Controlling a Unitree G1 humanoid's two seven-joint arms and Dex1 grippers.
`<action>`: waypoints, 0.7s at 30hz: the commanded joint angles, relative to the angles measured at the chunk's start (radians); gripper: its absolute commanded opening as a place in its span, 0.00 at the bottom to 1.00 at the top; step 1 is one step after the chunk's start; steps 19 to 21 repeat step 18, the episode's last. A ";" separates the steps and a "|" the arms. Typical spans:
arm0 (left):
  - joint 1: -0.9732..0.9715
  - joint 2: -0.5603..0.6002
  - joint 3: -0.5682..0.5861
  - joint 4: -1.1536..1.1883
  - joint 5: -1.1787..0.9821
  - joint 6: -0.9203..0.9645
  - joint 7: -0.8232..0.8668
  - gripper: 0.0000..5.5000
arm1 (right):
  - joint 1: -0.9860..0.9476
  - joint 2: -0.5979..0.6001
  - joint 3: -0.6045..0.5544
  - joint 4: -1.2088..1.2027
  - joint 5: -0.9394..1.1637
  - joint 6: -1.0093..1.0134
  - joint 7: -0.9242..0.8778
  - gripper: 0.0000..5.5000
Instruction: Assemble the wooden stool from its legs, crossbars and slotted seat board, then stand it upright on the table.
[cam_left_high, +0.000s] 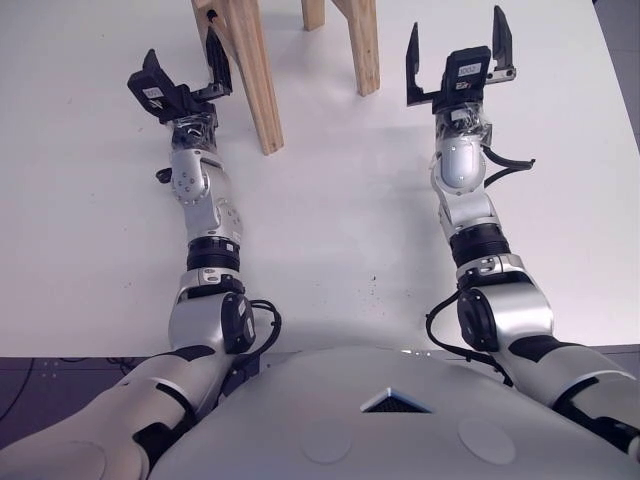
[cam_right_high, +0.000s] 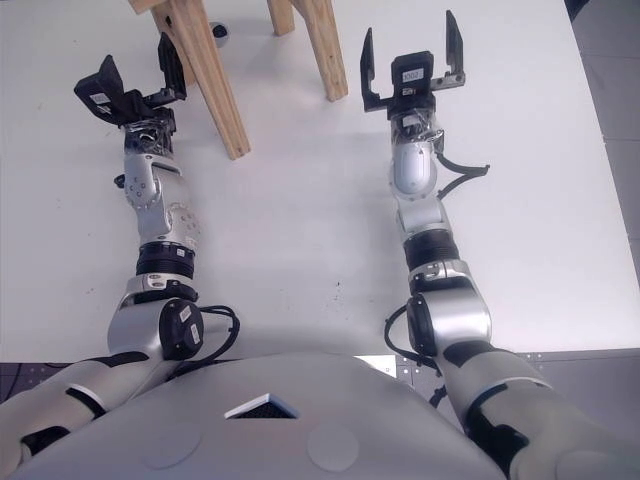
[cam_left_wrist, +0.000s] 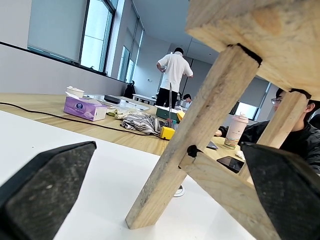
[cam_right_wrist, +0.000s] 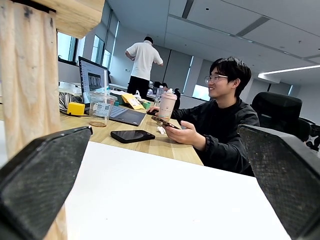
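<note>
1. One wooden stool (cam_left_high: 252, 80), assembled, stands upright at the far side of the white surface (cam_left_high: 320, 210). The head views show two splayed legs with their feet planted on the surface.
2. Near-left leg (cam_left_wrist: 192, 145): pale timber, slanting, its foot flat on the surface. A crossbar (cam_left_wrist: 225, 192) is socketed into it partway up and runs towards a further leg (cam_left_wrist: 280, 130).
3. Seat board (cam_left_wrist: 265, 35): it sits on top of the legs, and the near-left leg enters its underside.
4. Near-right leg (cam_left_high: 365, 50): its foot is on the surface. In the right wrist view it appears as a broad upright post (cam_right_wrist: 27, 75).
5. Left end effector (cam_left_high: 182, 50): fingers (cam_left_wrist: 45, 192) spread wide and holding nothing. It is raised over the surface, just beside the near-left leg on its outer side, and the far-left leg stands ahead of the gap between the fingers.
6. Right end effector (cam_left_high: 456, 22): fingers (cam_right_wrist: 285, 175) spread wide and holding nothing. It is near the near-right leg on its outer side, apart from it.
7. Beyond the white surface is a wood-toned surface that carries a purple tissue box (cam_left_wrist: 85, 107) and a dark phone (cam_right_wrist: 132, 136).
</note>
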 joint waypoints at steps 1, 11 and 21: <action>0.000 0.000 -0.001 0.005 0.004 -0.004 0.009 0.97 | 0.009 -0.002 0.005 -0.020 -0.011 0.002 -0.005 0.98; 0.007 -0.005 0.000 0.001 0.003 -0.008 0.020 0.97 | 0.010 -0.006 0.017 -0.028 -0.016 0.003 -0.007 0.98; 0.001 0.000 0.002 0.009 0.005 -0.010 0.025 0.97 | 0.013 -0.004 0.016 -0.027 -0.020 0.007 0.000 0.98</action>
